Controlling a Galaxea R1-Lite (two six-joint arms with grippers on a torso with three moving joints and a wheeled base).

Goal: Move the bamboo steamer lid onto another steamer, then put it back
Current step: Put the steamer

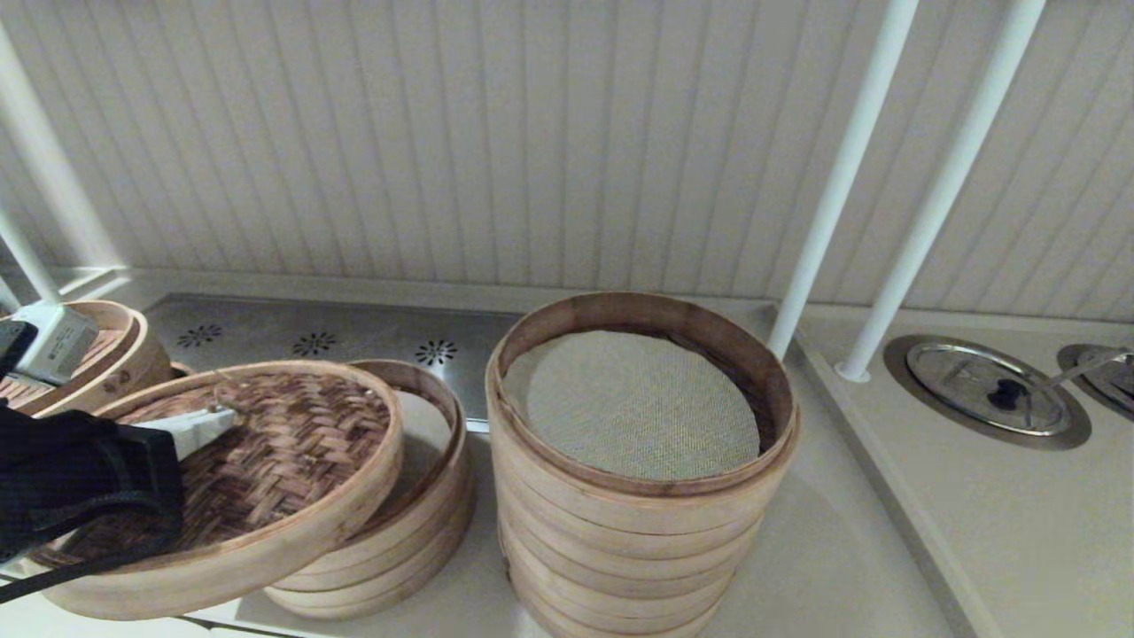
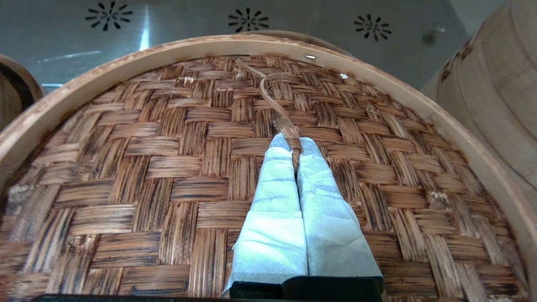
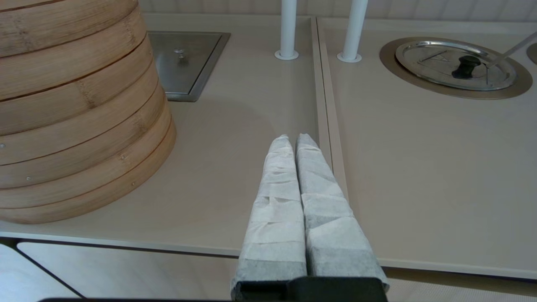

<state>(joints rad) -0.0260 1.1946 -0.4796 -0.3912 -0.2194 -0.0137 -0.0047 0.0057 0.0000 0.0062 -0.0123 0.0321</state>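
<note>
Now lid (image 1: 292, 443) beside tall steamer (image 1: 638, 443).

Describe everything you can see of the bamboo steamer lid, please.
The bamboo steamer lid is round and shallow, with a dark brown herringbone-woven top inside a pale smooth rim band. A thin twisted fibre loop serves as its handle. The left tool is shut on this loop, holding the lid tilted above the shorter three-ring steamer, beside the tallest steamer stack.
</note>
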